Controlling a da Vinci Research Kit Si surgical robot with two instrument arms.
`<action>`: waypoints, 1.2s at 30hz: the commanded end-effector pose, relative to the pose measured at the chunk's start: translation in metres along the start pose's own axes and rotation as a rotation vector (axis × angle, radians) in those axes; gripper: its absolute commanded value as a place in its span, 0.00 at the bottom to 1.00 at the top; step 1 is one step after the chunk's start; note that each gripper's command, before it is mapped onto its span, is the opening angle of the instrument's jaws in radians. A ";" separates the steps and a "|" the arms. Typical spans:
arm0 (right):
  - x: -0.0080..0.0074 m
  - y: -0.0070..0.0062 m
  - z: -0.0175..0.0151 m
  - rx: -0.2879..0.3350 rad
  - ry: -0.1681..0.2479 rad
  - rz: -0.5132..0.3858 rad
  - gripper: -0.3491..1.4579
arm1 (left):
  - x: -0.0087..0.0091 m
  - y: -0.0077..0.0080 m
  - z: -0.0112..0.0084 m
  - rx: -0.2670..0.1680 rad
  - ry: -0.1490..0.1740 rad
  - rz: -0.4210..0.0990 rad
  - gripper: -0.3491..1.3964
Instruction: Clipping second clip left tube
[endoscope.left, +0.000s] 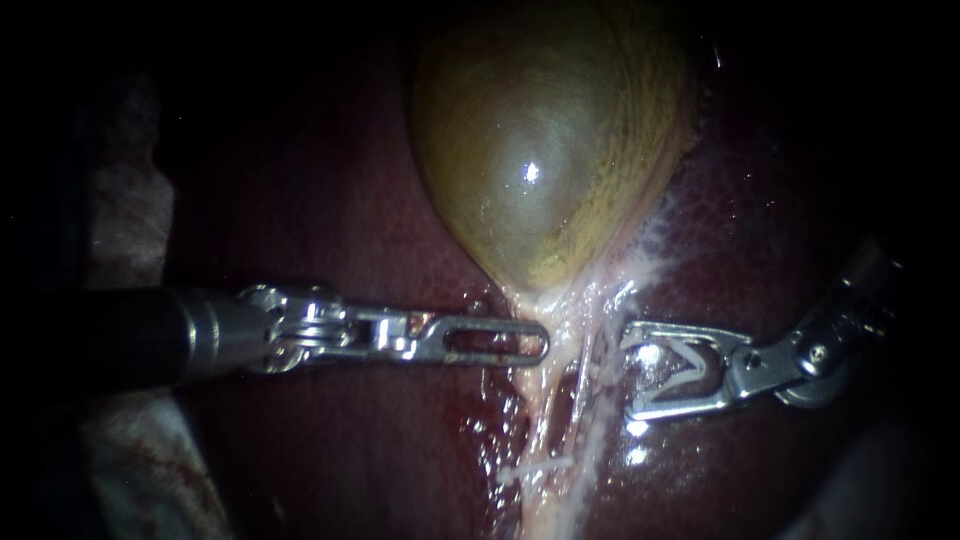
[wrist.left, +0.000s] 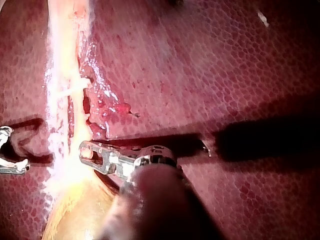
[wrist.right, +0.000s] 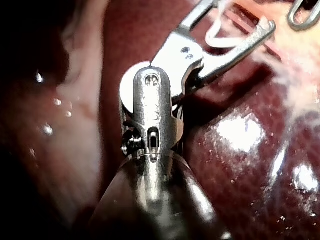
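Nearest the endoscope, low in the middle of its view, a small clip (endoscope.left: 535, 468) is seen set across the left tube (endoscope.left: 533, 425). This tube is a pale strand that runs down from the neck of the gallbladder (endoscope.left: 540, 150). A second pale strand (endoscope.left: 598, 400) lies just beside it, and a dark red groove is seen between the two. Wet, blood-stained tissue is spread around the foot of both.

A little farther up, the tubes are flanked by the two instruments. The left instrument (endoscope.left: 540, 345) is seen entering level from the left, its dark shaft and bright wrist laid over the liver (endoscope.left: 350, 200). Its slotted jaws lie together with no gap shown. Their tip is pressed against the pale tissue just under the gallbladder's neck, above the small clip.

The right instrument (endoscope.left: 632, 372) is seen entering from the right, its wrist bent so that the jaws are pointed toward the tubes. Those jaws stand wide apart, and a white clip (endoscope.left: 695, 357), spread in a V, is held between them with one leg along each jaw. Their tips are placed just beside the second strand, clear of the left tube.

Beyond the instruments, the gallbladder is seen yellow-green and glistening, bedded in the dark red liver. The liver's mottled surface is shown close in both wrist views. At the far left, pale stained cloth (endoscope.left: 125, 210) can be made out in shadow.
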 end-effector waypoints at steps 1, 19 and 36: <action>0.0000 0.0000 0.0000 0.000 -0.001 0.000 0.52 | 0.0000 0.0000 0.0000 -0.001 0.000 0.003 0.00; -0.0008 -0.0014 0.0010 0.002 -0.004 0.018 0.52 | 0.0003 0.0028 -0.0020 -0.002 -0.007 0.021 0.00; -0.0018 -0.0031 0.0042 0.012 -0.037 0.088 0.52 | 0.0002 0.0061 -0.0036 -0.001 -0.006 0.038 0.00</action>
